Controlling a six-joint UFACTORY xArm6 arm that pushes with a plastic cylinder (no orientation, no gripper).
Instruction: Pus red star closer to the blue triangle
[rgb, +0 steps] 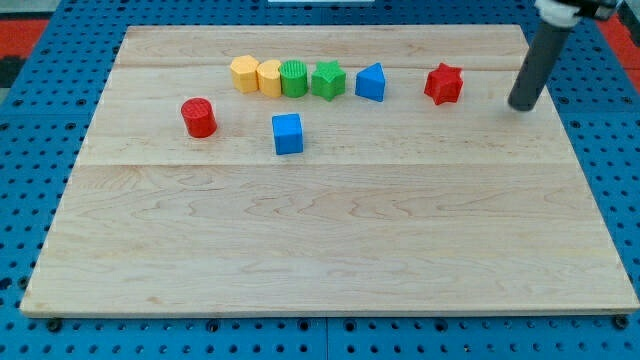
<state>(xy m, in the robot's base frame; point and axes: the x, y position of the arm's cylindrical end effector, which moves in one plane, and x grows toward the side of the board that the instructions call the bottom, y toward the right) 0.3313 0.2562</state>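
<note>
The red star (443, 84) lies on the wooden board near the view's top right. The blue triangle (371, 82) lies to its left, a clear gap between them. The triangle ends a row of blocks. My tip (522, 105) is on the board to the right of the red star, a little lower in the view, and apart from it. The dark rod rises from it toward the view's top right corner.
Left of the blue triangle in the row are a green star (327, 80), a green cylinder (294, 78), a yellow block (269, 77) and a yellow hexagon (244, 74). A blue cube (288, 134) and a red cylinder (199, 117) lie lower left. The board's right edge (585, 150) is near my tip.
</note>
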